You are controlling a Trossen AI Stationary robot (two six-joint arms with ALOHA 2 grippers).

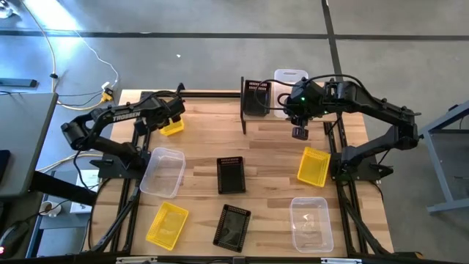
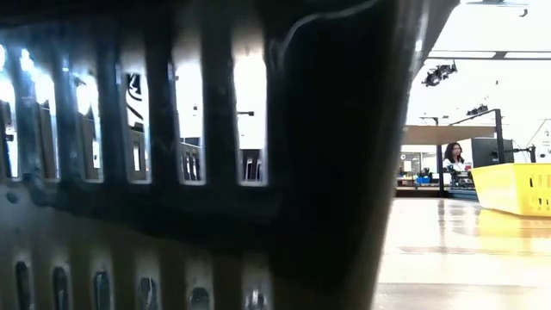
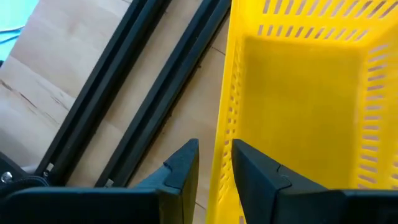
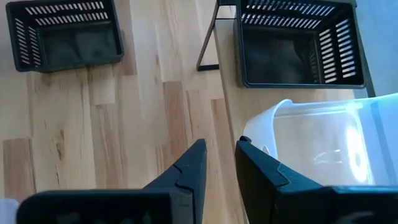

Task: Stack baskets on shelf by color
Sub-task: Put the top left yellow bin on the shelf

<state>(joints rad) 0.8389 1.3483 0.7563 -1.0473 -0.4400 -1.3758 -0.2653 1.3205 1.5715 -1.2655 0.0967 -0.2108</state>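
My left gripper (image 1: 170, 117) (image 3: 214, 149) is at the table's far left, over a yellow mesh basket (image 1: 172, 127) (image 3: 298, 106), and is part open. My right gripper (image 1: 300, 133) (image 4: 221, 149) hovers part open and empty over the near edge of the shelf (image 1: 272, 125) (image 4: 280, 102). A black basket (image 1: 256, 97) (image 4: 298, 40) and a clear tub (image 1: 290, 83) (image 4: 323, 143) stand on the shelf side by side. On the tabletop lie two more yellow baskets (image 1: 314, 166) (image 1: 167, 225), two black ones (image 1: 231, 174) (image 1: 232, 227) and two clear tubs (image 1: 163, 172) (image 1: 310, 222). My left gripper is poised to pinch one long side wall (image 3: 222, 177) of the yellow basket at its rim, one finger (image 3: 261, 180) inside the basket and one (image 3: 180, 177) outside. The fingers come from above, pointing down. I cannot tell whether the basket's bottom is on the table.
Black frame rails (image 3: 130, 106) run along the table's left edge beside the yellow basket. In the low view a black basket (image 2: 215, 155) stands right at the lens and hides most of the table; a yellow basket (image 2: 516, 188) shows at the right, and a person (image 2: 454, 157) far behind.
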